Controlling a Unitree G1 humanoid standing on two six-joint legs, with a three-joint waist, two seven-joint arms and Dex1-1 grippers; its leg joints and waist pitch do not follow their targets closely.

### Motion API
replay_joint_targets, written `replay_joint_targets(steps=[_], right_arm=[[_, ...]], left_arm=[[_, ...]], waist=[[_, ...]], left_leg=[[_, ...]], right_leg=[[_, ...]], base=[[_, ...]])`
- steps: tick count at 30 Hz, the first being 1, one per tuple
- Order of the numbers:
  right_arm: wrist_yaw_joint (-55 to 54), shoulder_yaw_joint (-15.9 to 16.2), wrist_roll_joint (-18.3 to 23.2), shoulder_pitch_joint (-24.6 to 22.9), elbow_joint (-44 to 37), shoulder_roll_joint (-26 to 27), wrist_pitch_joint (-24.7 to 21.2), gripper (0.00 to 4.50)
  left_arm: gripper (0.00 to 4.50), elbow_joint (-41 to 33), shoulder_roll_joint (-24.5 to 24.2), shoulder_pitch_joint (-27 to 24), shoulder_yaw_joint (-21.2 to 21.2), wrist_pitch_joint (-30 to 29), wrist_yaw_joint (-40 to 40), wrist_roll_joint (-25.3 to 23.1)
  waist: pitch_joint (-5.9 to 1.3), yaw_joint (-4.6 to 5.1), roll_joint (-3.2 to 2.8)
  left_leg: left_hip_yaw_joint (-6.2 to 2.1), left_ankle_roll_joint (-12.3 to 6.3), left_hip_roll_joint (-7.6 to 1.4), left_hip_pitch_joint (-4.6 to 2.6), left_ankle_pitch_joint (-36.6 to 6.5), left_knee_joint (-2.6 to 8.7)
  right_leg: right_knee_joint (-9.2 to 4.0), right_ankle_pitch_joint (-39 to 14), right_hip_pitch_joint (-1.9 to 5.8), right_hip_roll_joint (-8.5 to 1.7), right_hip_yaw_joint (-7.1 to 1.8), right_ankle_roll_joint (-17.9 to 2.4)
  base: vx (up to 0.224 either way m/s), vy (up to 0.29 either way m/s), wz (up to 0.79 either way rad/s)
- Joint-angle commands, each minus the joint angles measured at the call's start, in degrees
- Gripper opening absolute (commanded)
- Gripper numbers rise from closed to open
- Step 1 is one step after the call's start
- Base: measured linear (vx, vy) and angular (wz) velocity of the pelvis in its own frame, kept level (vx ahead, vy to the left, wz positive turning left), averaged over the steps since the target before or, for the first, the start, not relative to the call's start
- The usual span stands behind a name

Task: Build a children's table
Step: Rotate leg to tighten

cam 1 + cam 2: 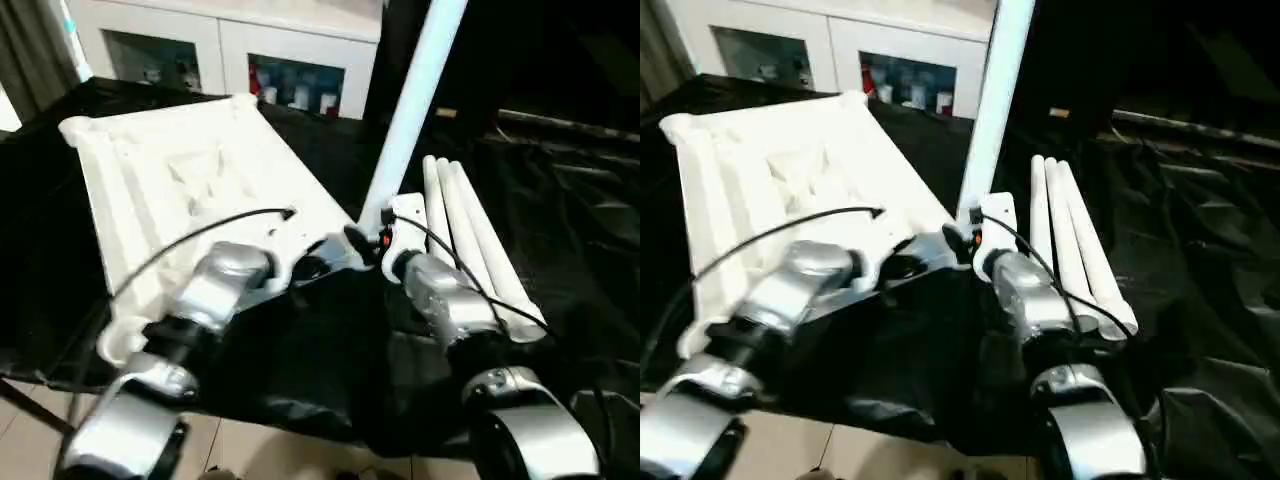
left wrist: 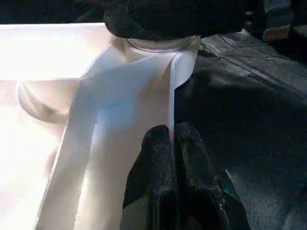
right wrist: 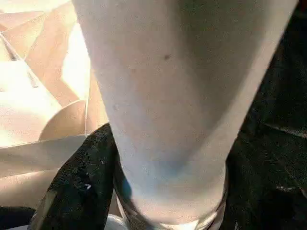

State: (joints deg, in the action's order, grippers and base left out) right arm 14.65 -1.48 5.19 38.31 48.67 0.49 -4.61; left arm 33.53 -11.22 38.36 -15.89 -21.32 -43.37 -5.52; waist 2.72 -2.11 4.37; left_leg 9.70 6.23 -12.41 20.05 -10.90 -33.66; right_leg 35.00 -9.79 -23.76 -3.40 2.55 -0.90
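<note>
The children's table top (image 1: 170,170) lies underside up on a black cloth, its ribs showing. One white leg (image 1: 415,90) stands upright at the top's near right corner, its foot at the round socket (image 2: 158,45). My right gripper (image 1: 372,240) is shut on this leg low down, and a black finger (image 3: 81,182) presses its side. Three more legs (image 1: 470,240) lie side by side on the cloth to the right. My left gripper (image 2: 171,132) is shut on the top's thin rim, one finger on each side, just short of that corner.
The black cloth (image 1: 570,200) covers the work surface and hangs over its near edge, with pale floor (image 1: 280,450) below. A white cabinet with glass doors (image 1: 290,70) stands behind. Black cables run over both silver forearms.
</note>
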Motion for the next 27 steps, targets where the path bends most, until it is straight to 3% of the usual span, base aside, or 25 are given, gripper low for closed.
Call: replay_joint_targets(steps=[1,5,11,12,19,27], right_arm=[[2.0,3.8,-1.0,-0.4,2.8,3.3,-0.7,3.28],[5.5,4.8,-1.5,0.3,2.5,2.3,1.5,3.48],[15.4,6.7,-2.3,-0.1,-0.1,-2.2,3.6,3.48],[18.0,7.0,-2.2,-0.4,-1.0,-3.5,3.8,3.48],[35.1,8.4,0.9,-2.3,-6.6,-10.8,1.9,3.48],[45.2,10.3,1.6,-4.1,-10.2,-15.6,2.0,3.48]], left_arm=[[0.00,0.7,2.1,1.1,-0.9,1.4,0.8,-0.3],[0.00,-0.1,0.4,0.6,-1.0,1.6,-1.8,0.5],[0.00,-2.1,-3.4,-1.2,-2.0,3.9,-8.3,1.4],[0.00,-2.7,-4.4,-1.8,-2.3,4.8,-10.2,1.5],[0.00,-6.3,-9.6,-4.1,-2.4,6.9,-21.3,4.8],[0.00,-7.8,-12.7,-4.8,-2.7,7.0,-27.0,6.3]], waist=[[-3.28,-0.02,-0.82],[-3.20,-0.01,-0.89],[-3.34,0.19,-0.82],[-3.42,0.20,-0.77],[-3.58,-0.21,-1.18],[-3.30,-0.71,-1.42]], left_leg=[[0.20,0.48,-0.32,0.02,-14.3,4.14],[0.15,0.12,-0.33,0.05,-15.0,4.23],[0.12,-0.63,-0.41,0.42,-13.3,4.20],[0.15,-0.98,-0.45,0.63,-12.2,4.12],[0.50,-2.90,-0.73,-0.02,-8.9,3.86],[0.60,-1.88,-0.80,-0.32,-11.6,3.98]], right_leg=[[-4.75,-18.3,2.55,-3.42,-2.03,-8.2],[-4.87,-19.4,2.54,-3.49,-2.02,-8.2],[-4.43,-16.2,3.00,-3.53,-2.05,-9.3],[-4.23,-14.4,3.23,-3.60,-2.09,-9.9],[-3.14,-4.3,3.39,-3.31,-2.16,-14.4],[-3.66,-8.9,3.13,-3.47,-2.23,-13.9]], base=[[0.000,0.000,0.00],[0.000,0.000,0.00],[0.000,0.000,0.00],[0.000,0.000,0.00],[0.000,0.000,0.00],[0.000,0.000,0.00]])
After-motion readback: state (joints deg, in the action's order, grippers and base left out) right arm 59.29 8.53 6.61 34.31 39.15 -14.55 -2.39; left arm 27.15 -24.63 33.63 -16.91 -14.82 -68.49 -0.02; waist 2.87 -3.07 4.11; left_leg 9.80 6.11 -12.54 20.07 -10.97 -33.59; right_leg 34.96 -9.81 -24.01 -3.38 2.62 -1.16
